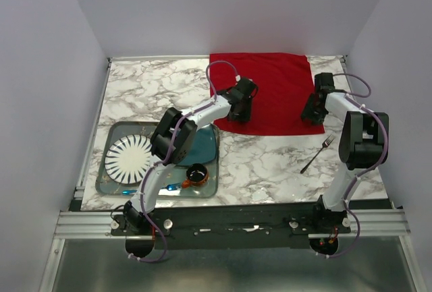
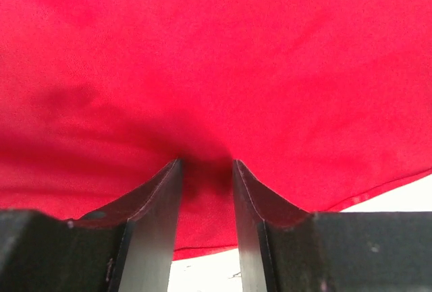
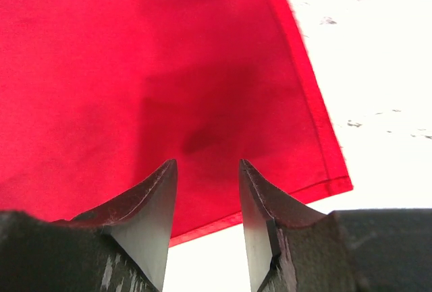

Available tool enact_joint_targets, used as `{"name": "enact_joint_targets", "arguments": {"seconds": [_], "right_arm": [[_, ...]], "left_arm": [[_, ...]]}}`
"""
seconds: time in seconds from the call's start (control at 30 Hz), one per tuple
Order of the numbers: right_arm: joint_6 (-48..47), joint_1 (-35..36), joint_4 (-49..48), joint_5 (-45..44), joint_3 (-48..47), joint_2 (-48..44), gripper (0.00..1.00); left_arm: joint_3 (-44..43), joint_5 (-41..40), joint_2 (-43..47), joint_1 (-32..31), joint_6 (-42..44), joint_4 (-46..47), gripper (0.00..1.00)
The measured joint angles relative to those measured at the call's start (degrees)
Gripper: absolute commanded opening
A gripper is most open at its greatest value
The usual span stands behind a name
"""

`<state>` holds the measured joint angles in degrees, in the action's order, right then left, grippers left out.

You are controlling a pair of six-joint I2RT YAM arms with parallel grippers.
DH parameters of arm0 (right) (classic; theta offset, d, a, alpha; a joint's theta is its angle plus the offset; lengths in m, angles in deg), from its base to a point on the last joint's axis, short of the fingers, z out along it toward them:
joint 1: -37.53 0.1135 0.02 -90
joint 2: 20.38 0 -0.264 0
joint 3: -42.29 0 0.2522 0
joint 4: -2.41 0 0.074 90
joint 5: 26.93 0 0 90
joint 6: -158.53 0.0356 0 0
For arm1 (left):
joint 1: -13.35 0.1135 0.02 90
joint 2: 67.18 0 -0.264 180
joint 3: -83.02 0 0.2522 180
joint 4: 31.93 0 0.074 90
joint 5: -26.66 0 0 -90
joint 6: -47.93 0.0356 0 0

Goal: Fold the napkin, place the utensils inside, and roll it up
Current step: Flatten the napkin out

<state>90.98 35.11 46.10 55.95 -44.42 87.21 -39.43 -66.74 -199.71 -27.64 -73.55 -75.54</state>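
The red napkin (image 1: 270, 83) lies spread flat at the back of the marble table. My left gripper (image 1: 241, 113) is down at the napkin's near left edge; in the left wrist view its tips (image 2: 206, 162) rest on the cloth (image 2: 216, 49), jaws a narrow gap apart with flat cloth showing between them. My right gripper (image 1: 312, 115) is over the near right corner; the right wrist view shows it (image 3: 208, 164) open just above the napkin (image 3: 135, 69), nothing between the fingers. The silver fork (image 1: 317, 155) lies on the table in front of that corner.
A glass tray (image 1: 111, 133) at the front left holds a striped white plate (image 1: 128, 158), a teal dish (image 1: 202, 145), a dark cup (image 1: 197, 172) and a blue plastic utensil (image 1: 172, 187). White walls close in the back and sides.
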Motion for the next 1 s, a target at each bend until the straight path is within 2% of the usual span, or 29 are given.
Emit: {"name": "enact_joint_targets", "arguments": {"seconds": [0.33,0.57,0.77,0.93,1.0], "right_arm": [[-0.07,-1.73,0.37,0.20,2.40,-0.02,0.47],[-0.02,-3.19,0.50,1.97,2.73,-0.33,0.48],[-1.95,-4.81,3.89,-0.50,1.03,0.09,0.50],[-4.79,-5.09,5.11,-1.68,-2.16,0.61,0.53],[-5.66,-5.07,5.55,-1.92,-2.21,0.31,0.60]], "left_arm": [[3.93,7.21,0.94,-0.92,-8.72,3.63,0.45],[8.22,10.99,3.17,-5.55,-11.47,5.46,0.48],[8.94,11.56,4.94,-8.22,-9.16,2.51,0.64],[7.41,11.04,7.82,-7.72,-5.46,-0.28,0.62],[8.63,10.88,10.75,-7.37,-4.28,-0.20,0.61]]}}
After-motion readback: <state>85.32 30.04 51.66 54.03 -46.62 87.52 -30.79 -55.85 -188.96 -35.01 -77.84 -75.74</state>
